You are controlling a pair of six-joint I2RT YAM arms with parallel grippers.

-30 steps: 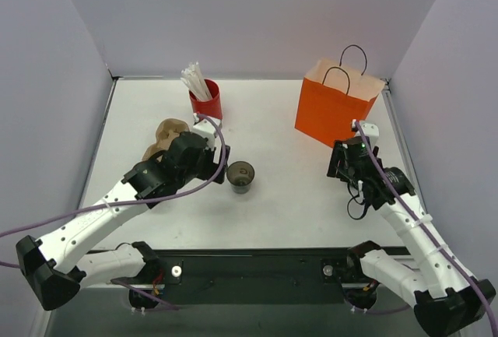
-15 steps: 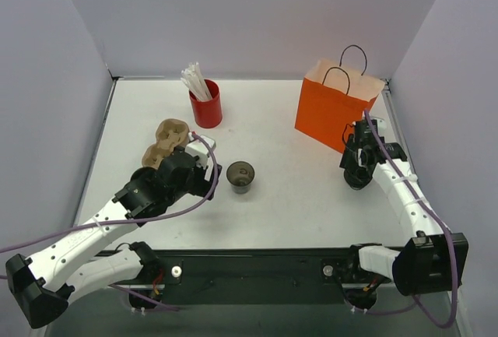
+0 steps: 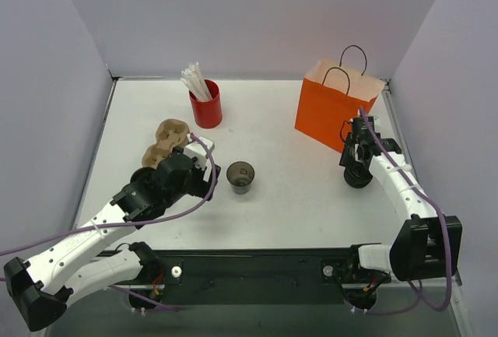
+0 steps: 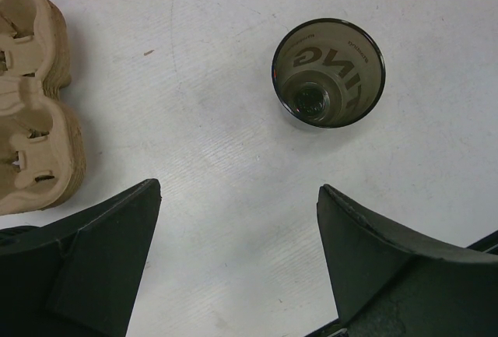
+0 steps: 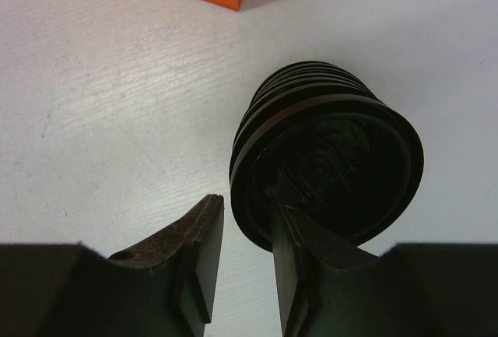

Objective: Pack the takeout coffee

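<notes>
Beside the orange paper bag [image 3: 336, 103], the right gripper [image 5: 245, 220], jaws half-narrowed astride the rim of the black lid stack [image 5: 327, 158] but not pinching, could grab several nested lids or topple it; left gripper [image 4: 239, 193] spread wide.

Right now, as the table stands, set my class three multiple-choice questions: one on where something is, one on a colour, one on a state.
1. Where is the stack of black lids?
A) on the table beside the orange bag
B) inside the bag
C) at the table's left edge

2. What colour is the cup holding the white sticks?
A) blue
B) red
C) green

3. The dark see-through cup is:
A) lidded
B) tipped over
C) upright with no lid

Answers:
1 A, the stack stands just off the bag's near corner.
2 B, its wall is plain red.
3 C, the left wrist view looks straight down into it.
</notes>
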